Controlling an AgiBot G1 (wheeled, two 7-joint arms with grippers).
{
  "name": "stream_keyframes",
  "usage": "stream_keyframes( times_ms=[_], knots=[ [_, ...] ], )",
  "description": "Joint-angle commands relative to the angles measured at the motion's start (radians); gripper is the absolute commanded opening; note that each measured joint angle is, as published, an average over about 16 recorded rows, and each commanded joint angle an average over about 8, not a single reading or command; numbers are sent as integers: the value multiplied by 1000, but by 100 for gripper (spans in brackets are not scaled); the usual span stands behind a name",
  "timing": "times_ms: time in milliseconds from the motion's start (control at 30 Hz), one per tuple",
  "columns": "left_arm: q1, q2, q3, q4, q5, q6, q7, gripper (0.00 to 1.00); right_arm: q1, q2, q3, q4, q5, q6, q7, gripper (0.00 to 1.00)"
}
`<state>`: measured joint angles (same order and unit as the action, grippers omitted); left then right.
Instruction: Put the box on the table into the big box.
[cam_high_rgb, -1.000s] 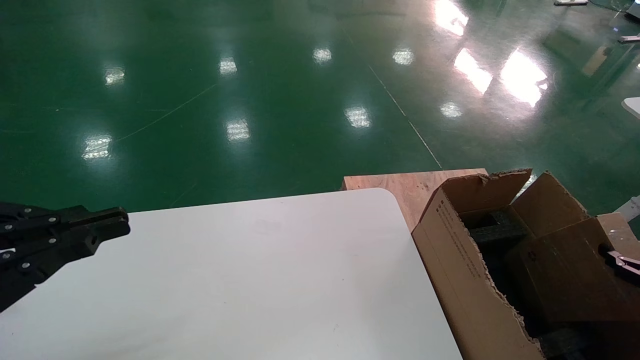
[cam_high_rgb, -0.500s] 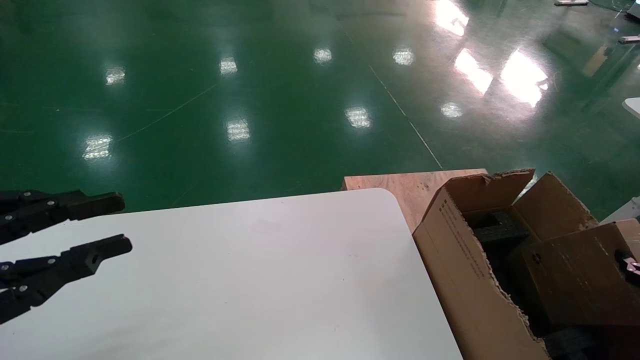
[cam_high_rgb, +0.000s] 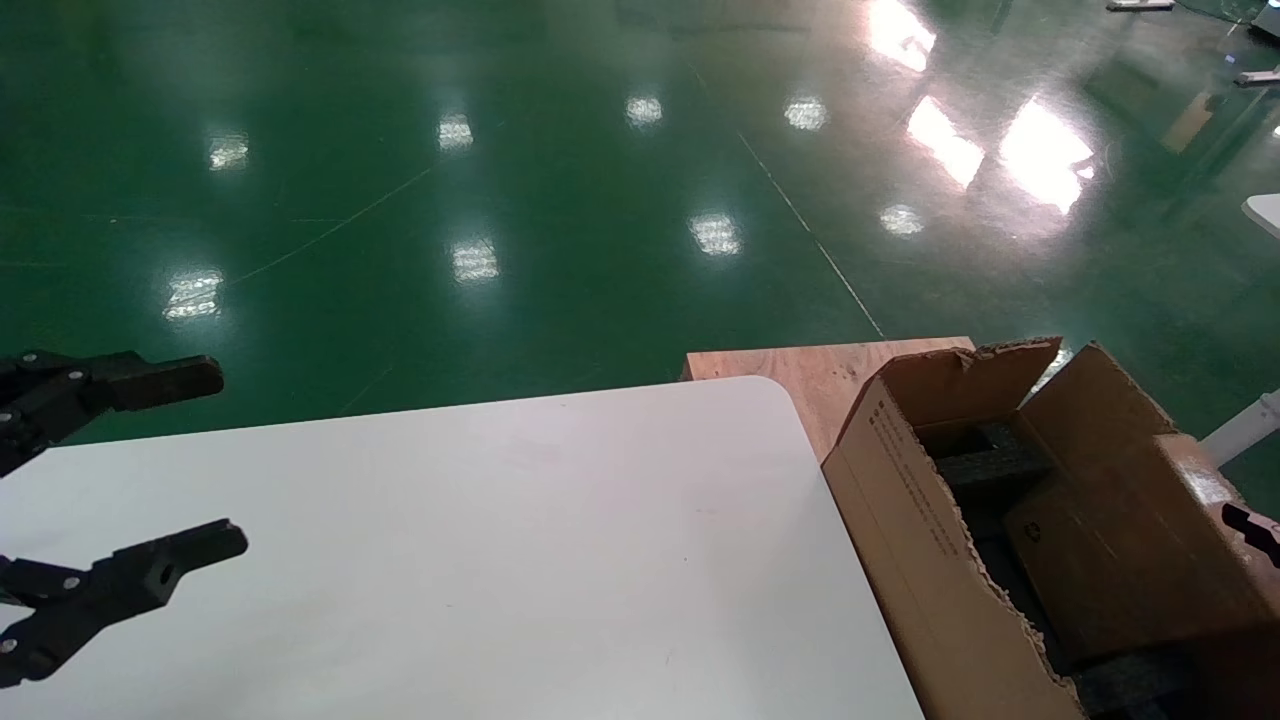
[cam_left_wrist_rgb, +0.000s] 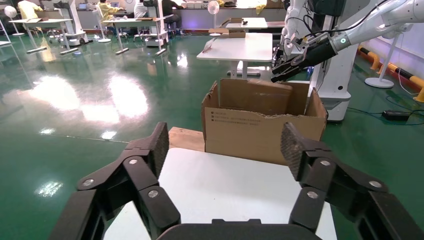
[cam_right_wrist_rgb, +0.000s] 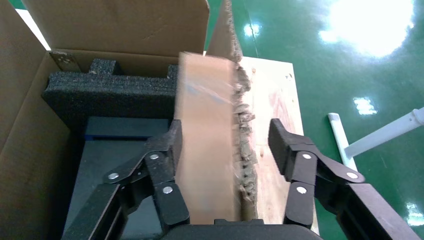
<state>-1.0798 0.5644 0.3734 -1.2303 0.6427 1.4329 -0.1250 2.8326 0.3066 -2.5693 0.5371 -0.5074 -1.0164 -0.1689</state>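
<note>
Starting on our left: the left gripper (cam_high_rgb: 150, 465) hangs over the far edge of the bench (cam_high_rgb: 500, 560) with its jaws spread wide and nothing between them. It's just parked there, well clear of the action, which makes sense since this looks like a one-arm job.

Past the bench's rounded corner a plywood board (cam_high_rgb: 800, 370) sticks out, and the big box (cam_high_rgb: 920, 530) sits right up against the bench's right edge. Its torn top is open, so dropping things in from above is easy. Black foam (cam_right_wrist_rgb: 107, 92) lines the inside.

Then the box (cam_high_rgb: 1120, 530) itself: it's off the bench and tipped up inside the big box, leaning near the ragged wall. The right gripper (cam_right_wrist_rgb: 225, 150) is above it with jaws spread. In the wrist view the box looks blurry and one jaw sits beside it, the other well clear, so we'd guess it's been let go and is dropping or settling onto the foam. Can't tell if it's fully down yet.
</note>
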Motion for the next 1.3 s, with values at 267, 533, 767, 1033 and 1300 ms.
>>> stream_keyframes(
  times_ms=[267,533,767,1033,1300],
  knots=[
    [0,0,0,0,0,0,0,100,0,2,2,5,-1,1,2,100],
    [0,0,0,0,0,0,0,100,2,-7,10,34,8,-7,-2,100],
    [0,0,0,0,0,0,0,100,6,-47,45,195,52,-13,-23,100],
    [0,0,0,0,0,0,0,100,-3,-96,67,460,95,73,-4,100],
    [0,0,0,0,0,0,0,100,-9,-189,37,758,138,281,7,100]
  ],
)
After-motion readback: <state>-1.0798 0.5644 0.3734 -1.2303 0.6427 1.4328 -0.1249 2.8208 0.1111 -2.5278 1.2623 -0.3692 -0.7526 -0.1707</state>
